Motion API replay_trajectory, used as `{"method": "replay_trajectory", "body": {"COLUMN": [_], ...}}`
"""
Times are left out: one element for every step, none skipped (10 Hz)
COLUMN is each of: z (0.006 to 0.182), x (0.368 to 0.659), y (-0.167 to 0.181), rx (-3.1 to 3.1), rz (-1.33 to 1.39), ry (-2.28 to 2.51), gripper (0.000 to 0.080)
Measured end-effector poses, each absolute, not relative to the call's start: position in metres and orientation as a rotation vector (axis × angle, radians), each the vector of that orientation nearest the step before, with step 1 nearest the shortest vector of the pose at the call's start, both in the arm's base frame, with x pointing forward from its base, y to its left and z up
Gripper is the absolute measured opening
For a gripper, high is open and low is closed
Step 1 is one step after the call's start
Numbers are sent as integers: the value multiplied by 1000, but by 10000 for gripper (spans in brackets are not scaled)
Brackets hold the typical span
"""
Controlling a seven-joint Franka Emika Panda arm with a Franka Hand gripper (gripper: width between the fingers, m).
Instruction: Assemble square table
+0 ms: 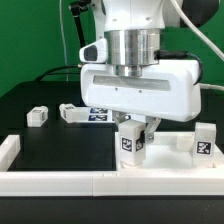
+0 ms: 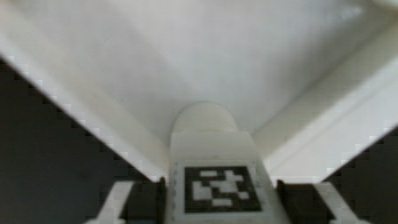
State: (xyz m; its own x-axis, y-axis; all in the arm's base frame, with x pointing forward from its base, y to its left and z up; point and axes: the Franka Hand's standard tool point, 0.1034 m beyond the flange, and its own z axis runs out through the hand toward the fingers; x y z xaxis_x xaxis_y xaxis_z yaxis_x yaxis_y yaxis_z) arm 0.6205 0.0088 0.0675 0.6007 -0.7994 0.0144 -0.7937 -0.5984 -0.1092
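My gripper (image 1: 134, 130) is shut on a short white table leg (image 1: 131, 144) with a black-and-white tag and holds it upright over the white square tabletop (image 1: 176, 147) at the exterior view's right. In the wrist view the leg (image 2: 215, 150) sits between my fingers (image 2: 125, 203), over the tabletop (image 2: 214, 55), whose corner points toward the camera. A second leg (image 1: 203, 142) stands on the tabletop's right side. Two more legs (image 1: 37, 116) (image 1: 70, 113) lie on the black table at the left.
The marker board (image 1: 100, 115) lies flat behind the gripper. A low white border rail (image 1: 60, 181) runs along the table's front edge and turns back at the left (image 1: 8, 150). Black table surface (image 1: 60, 145) lies between the rail and the loose legs.
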Motion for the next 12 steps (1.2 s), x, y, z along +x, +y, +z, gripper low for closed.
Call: {"method": "replay_trajectory", "body": {"z": [67, 67, 66, 66, 65, 65, 65, 65, 67, 70, 69, 69], "x": [621, 622, 624, 625, 625, 625, 625, 624, 624, 623, 623, 623], "y": [9, 15, 18, 18, 19, 19, 19, 16, 14, 14, 13, 13], "rx": [-2552, -2409, -2220, -2119, -2080, -2091, -2104, -2371, -2504, -2627, -2667, -2709], "rz": [-42, 23, 65, 82, 88, 87, 85, 47, 34, 11, 4, -4], "ry": [1623, 1812, 2011, 2085, 2127, 2116, 2104, 1803, 1608, 1396, 1322, 1235], "gripper": [293, 293, 293, 293, 293, 293, 474, 594, 594, 638, 647, 647]}}
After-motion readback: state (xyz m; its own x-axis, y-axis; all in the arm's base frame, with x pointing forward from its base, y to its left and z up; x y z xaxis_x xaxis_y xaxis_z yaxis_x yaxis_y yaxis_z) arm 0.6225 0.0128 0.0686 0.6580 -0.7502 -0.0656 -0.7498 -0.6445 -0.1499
